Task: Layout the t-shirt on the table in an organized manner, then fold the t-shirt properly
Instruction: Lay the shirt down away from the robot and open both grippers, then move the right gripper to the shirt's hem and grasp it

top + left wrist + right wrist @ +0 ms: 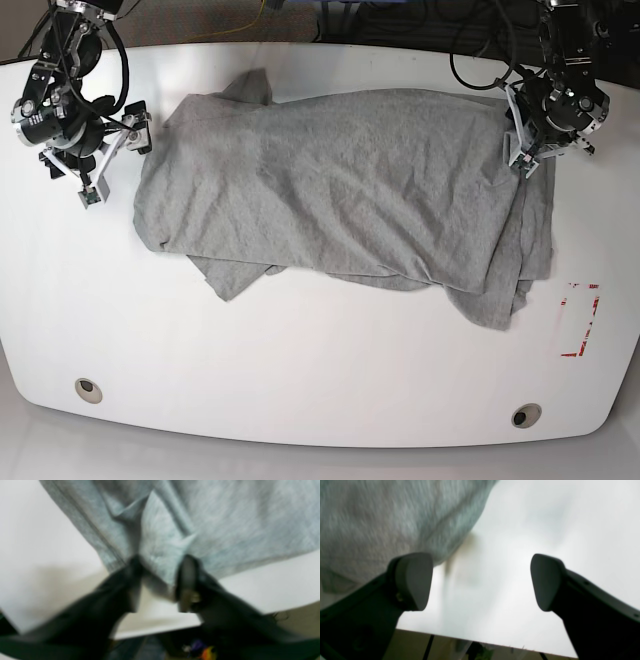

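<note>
While the t-shirt (pixel 340 190) lies spread across the far middle of the white bench (pixel 300 370), the laying-out looks only partly done: the body is roughly flat but wrinkled, layers are doubled along its near edge and at the end by the red dashed mark (pixel 582 320), and a sleeve pokes out at the far corner. No proper fold looks begun, so smoothing, squaring and all the folding remain, as I judge it. The left claw (pixel 160 580) is closed down on a bunched edge of the grey cloth, pinching it between its tips. The right claw (pixel 480 582) stands wide open with nothing in it, one tip just beside the shirt's edge. No brand, label or legible writing shows in any view
</note>
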